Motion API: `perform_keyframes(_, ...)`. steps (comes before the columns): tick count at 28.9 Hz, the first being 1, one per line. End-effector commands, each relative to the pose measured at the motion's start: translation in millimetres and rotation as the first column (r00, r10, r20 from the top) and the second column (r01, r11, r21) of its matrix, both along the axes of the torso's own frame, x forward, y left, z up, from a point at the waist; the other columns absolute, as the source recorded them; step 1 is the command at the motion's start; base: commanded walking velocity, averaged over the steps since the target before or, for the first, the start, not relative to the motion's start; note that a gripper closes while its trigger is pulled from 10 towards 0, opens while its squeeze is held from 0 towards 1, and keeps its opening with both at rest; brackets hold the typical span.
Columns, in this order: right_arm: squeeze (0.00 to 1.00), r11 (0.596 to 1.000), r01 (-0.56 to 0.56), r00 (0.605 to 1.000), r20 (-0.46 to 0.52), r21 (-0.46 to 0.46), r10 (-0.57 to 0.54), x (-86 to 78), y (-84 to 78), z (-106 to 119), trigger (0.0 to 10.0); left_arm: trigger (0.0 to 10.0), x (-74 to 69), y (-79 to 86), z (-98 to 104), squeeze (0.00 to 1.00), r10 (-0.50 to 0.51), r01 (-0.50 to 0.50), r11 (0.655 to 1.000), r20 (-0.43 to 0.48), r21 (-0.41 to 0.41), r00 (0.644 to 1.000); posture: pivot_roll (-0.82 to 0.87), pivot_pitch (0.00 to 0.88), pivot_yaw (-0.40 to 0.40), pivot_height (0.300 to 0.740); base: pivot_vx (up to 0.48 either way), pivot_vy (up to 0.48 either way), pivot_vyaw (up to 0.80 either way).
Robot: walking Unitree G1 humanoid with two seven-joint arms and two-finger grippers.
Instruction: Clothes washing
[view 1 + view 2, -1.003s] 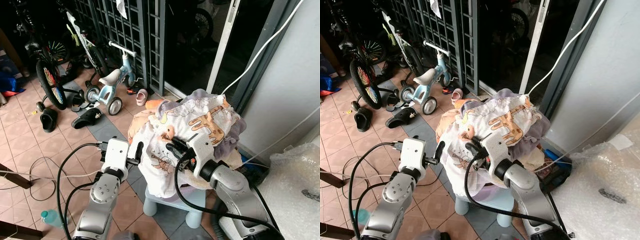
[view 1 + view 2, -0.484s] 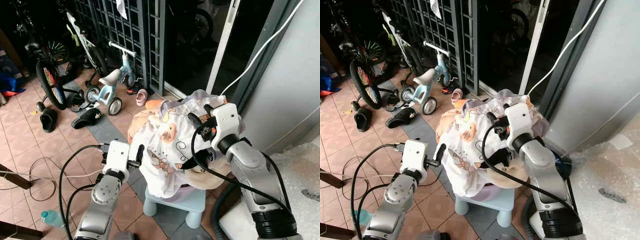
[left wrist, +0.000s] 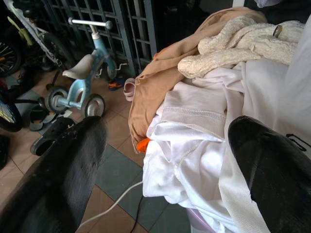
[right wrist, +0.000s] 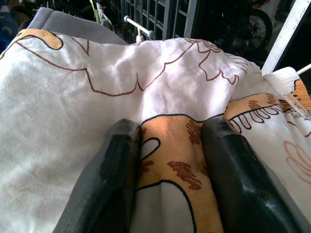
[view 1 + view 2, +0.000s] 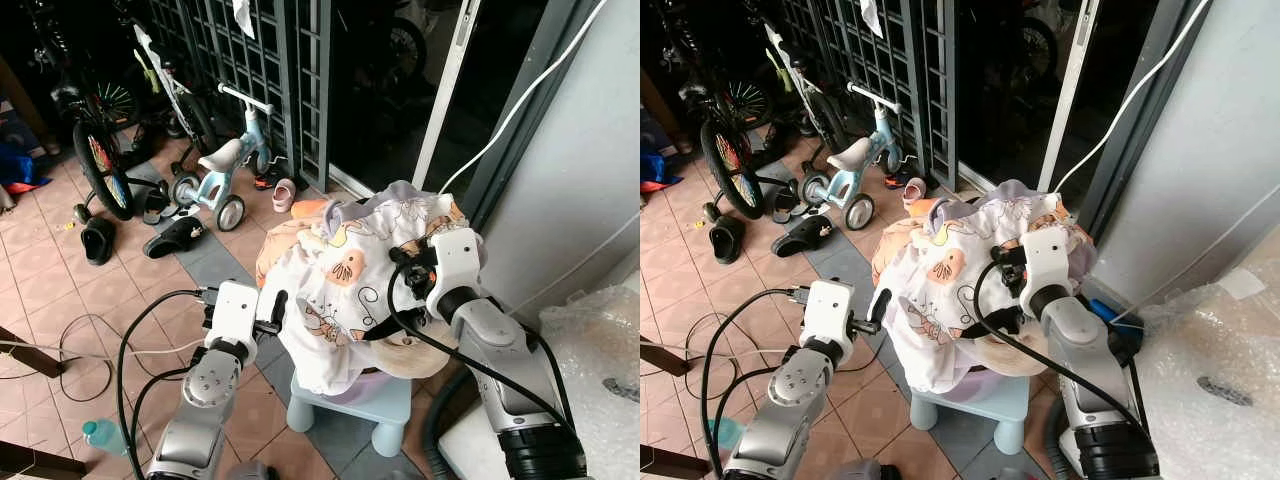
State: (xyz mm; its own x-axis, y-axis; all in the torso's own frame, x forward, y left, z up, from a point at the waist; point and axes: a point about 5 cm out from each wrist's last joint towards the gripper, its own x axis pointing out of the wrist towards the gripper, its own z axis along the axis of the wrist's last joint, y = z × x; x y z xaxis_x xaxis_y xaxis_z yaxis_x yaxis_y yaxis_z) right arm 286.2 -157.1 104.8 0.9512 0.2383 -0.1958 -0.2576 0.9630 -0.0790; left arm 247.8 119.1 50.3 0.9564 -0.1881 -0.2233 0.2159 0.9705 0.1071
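Centrally in the left eye view, a heap of clothes [image 5: 350, 290] sits piled on a pale blue stool [image 5: 360, 405], with the right gripper [image 5: 400, 262] pressed against the printed white cloth [image 5: 345, 270] at the heap's right side and the left gripper [image 5: 275, 305] just beside its lower left edge. Toward the upper left stand a small blue balance bike [image 5: 222, 170] and a bicycle [image 5: 95, 140] on the tiled floor [image 5: 60, 270]. Next, the left wrist view has its fingers [image 3: 63, 170] spread wide apart, released, before white and tan garments [image 3: 194, 116]. Lastly, the right wrist view has both fingers [image 4: 119, 165] parted, with the printed cloth between them.
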Motion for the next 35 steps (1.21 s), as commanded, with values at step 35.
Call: perform_keyframes(35, 0.0, 0.927, -0.037, 0.936, 0.337, 0.374, -0.099, 14.6, 1.9, 84.7, 0.0, 10.0, 4.5, 1.7, 4.1, 0.0, 0.045, -0.045, 0.999, 0.037, 0.004, 0.998, -0.07, 0.0, 0.049, 0.74, 0.0, 0.0, 0.0)
